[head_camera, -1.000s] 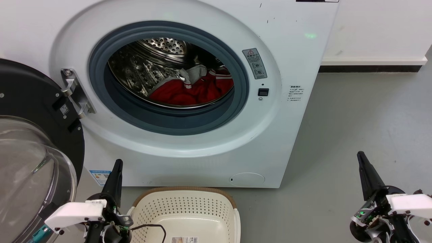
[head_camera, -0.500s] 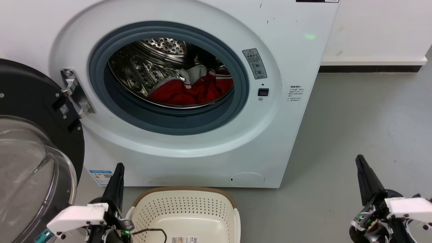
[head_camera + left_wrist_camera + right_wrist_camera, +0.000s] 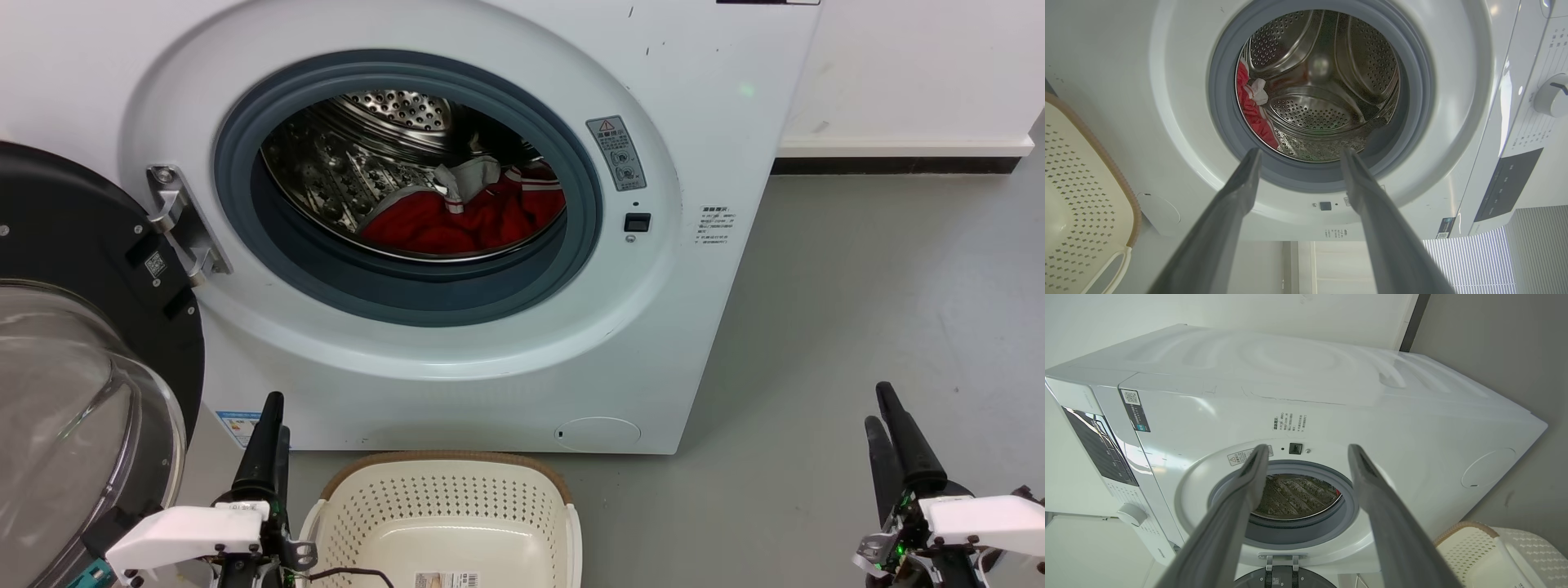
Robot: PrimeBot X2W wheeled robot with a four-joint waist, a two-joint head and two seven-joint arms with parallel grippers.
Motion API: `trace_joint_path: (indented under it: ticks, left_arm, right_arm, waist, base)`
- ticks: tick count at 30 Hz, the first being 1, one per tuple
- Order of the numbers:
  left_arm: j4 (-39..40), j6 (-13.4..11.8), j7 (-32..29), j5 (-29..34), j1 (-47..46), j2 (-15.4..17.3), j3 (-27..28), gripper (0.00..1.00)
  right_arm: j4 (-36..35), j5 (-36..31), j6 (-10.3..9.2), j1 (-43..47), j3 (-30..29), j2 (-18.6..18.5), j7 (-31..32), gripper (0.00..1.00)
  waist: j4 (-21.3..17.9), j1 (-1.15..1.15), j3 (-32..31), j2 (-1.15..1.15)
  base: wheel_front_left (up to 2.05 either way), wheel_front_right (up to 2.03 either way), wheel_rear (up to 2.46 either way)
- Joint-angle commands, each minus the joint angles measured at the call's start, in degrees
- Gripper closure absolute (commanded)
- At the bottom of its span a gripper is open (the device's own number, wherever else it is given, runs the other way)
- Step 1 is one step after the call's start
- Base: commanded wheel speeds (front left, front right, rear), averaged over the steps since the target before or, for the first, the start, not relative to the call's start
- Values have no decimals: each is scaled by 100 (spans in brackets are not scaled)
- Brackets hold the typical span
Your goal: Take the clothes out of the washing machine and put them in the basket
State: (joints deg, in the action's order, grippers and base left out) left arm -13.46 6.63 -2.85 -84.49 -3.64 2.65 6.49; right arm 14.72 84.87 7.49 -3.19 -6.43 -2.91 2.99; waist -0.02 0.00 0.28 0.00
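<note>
Inside drum [image 3: 343, 175]: the clothes [image 3: 465, 224] are lying low in the washing machine [image 3: 694, 327], untouched.
Change: both grippers are sitting lower than a second ago; the right gripper [image 3: 878, 404] is now showing two fingers [image 3: 908, 441] apart.
Jaws: left gripper [image 3: 276, 408] and right are standing spread, holding nothing.
Meaning: I am judging the reach unstarted.
Count: one red jersey, one empty basket [image 3: 445, 461], two grippers.

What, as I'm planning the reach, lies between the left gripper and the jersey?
Head view: white front of the washing machine and its grey gasket; the door stands open.
</note>
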Motion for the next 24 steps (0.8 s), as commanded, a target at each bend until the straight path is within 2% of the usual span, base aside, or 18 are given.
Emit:
trace_joint_path:
  ticks: [1, 2, 3, 24]
  left_arm:
    - [181, -32, 59, 214, -58, 11, 20, 0]
    - [224, -58, 84, 339, -49, 12, 9, 0]
    - [386, -179, 186, 846, -4, 13, -52, 0]
    - [787, -675, 648, 3266, 198, 17, -418, 0]
  right_arm:
    - [-148, -174, 0, -24, -5, -5, -56, 0]
    - [-185, -296, 0, -13, -5, -5, -82, 0]
    - [-360, -899, 0, 31, 27, -5, -184, 0]
    - [-1072, -3825, 0, 316, 252, -4, -653, 0]
  waist:
    - [0, 0, 1, 0]
    - [0, 0, 2, 0]
    - [-1, 0, 4, 0]
    - [1, 0, 29, 0]
  base:
    - [0, 0, 0]
    - [0, 0, 0]
    - [0, 0, 0]
    - [0, 0, 0]
